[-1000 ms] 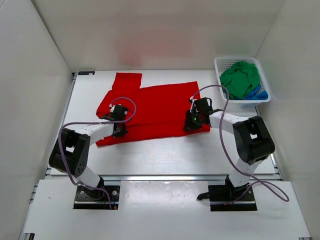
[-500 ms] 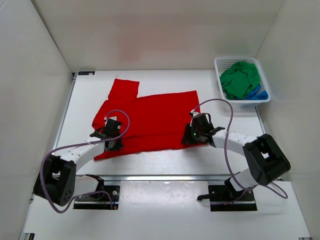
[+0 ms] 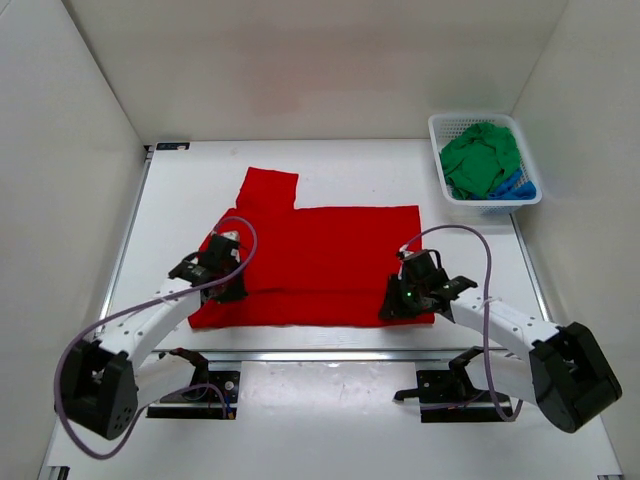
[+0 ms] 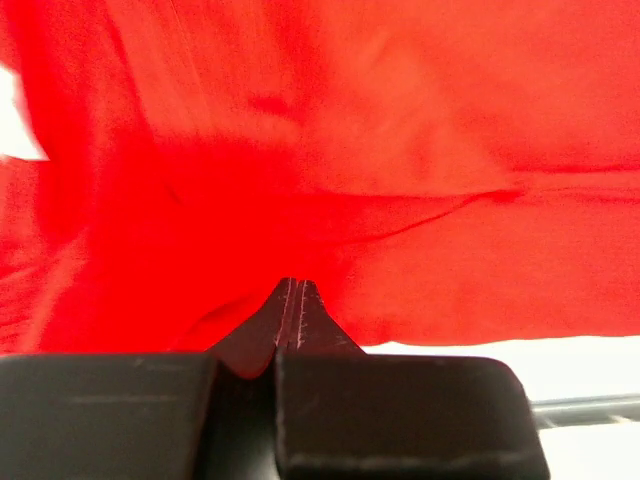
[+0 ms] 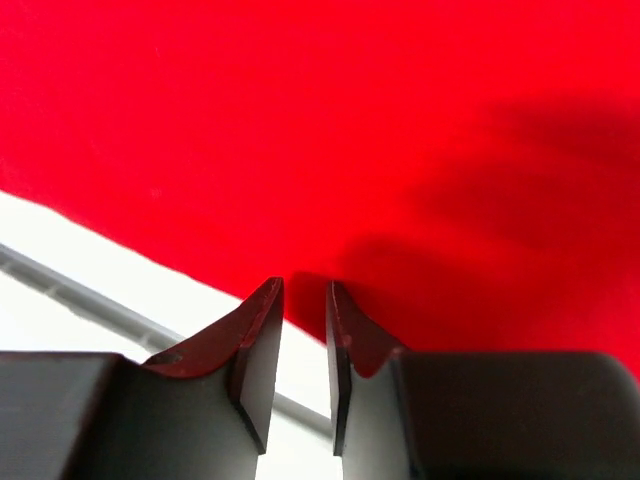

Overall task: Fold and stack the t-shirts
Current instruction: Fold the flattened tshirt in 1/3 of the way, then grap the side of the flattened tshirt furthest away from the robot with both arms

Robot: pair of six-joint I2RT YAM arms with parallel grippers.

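Fingers (image 4: 262,338) on red t-shirt (image 3: 330,260), near hem

- White table (image 3: 330,170): flat, matte top.
- Red t-shirt (image 3: 330,260): lies spread out at mid-table, one long side close to the near edge. One sleeve points toward the far side, and a crease runs across the near part.
- White lattice basket (image 3: 490,205): stands in the far right corner, close to the shirt.
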